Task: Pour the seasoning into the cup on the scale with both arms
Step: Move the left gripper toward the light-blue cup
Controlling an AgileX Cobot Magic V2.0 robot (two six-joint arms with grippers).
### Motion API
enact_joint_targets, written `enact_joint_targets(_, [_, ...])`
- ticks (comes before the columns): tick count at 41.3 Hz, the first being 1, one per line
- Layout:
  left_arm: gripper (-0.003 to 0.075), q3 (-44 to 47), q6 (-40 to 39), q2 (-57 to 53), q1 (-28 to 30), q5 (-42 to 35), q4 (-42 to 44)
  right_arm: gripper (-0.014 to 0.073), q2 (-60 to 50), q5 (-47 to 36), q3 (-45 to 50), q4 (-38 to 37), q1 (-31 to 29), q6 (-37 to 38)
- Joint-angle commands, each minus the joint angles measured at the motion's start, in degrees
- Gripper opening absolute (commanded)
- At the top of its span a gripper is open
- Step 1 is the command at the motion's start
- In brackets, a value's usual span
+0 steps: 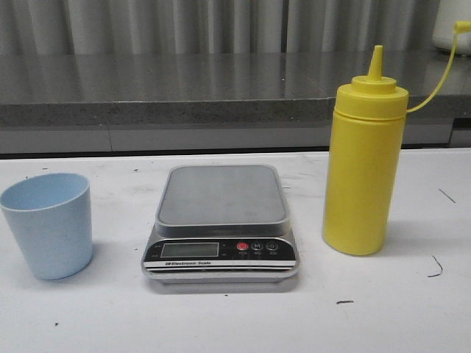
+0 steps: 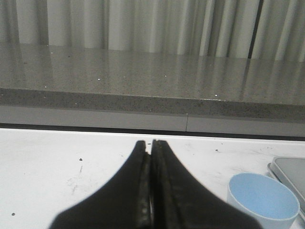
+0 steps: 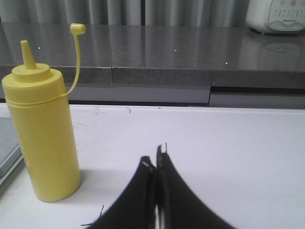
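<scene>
The yellow seasoning bottle [image 1: 364, 169] stands upright on the white table, right of the scale, nozzle uncapped, its cap hanging on a thin strap. The silver-grey scale [image 1: 221, 220] sits in the middle with nothing on its platform. The light blue cup [image 1: 48, 224] stands upright on the table, left of the scale. No gripper shows in the front view. My left gripper [image 2: 150, 143] is shut and empty, with the cup [image 2: 262, 198] off to its side. My right gripper [image 3: 155, 160] is shut and empty, with the bottle [image 3: 45, 136] off to its side.
A grey stone ledge [image 1: 184, 92] runs along the back of the table, curtains behind it. A white appliance [image 3: 276, 14] stands on the ledge at the far right. Small dark marks dot the white table [image 1: 383, 309].
</scene>
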Motion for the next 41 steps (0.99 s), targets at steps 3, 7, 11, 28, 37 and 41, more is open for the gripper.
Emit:
enact_joint_targets(3, [-0.0020,1.34,-0.10,-0.92,0.10,-4.89,-0.05,-0.0116,-0.96,-4.69,-0.33,0.30,-0.01,-0.48])
enact_joint_targets(7, [-0.0020,1.34,-0.10,-0.92,0.10,-4.89,-0.05,-0.0116,-0.96,-4.69,-0.33,0.30,-0.01,-0.48])
enact_joint_targets(11, [-0.0020,1.34,-0.10,-0.92,0.10,-4.89,-0.05,-0.0116,-0.96,-4.69,-0.33,0.30,-0.01,-0.48])
enact_joint_targets(28, [-0.0020,1.34,-0.10,-0.92,0.10,-4.89,-0.05,-0.0116,-0.96,-4.69,-0.33,0.30,-0.01,-0.48])
enact_joint_targets(37, [-0.0020,0.75,-0.10,-0.92,0.10,-9.35,-0.63,-0.0116,-0.96,-6.15,-1.06,0.10,0.05,-0.30])
enact_joint_targets(41, [-0.0020,-2.52,-0.10,-0.92,0.10,-8.46,-3.21,-0.0116,-0.96,-2.79,-5.17,1.01,0.18,-0.20])
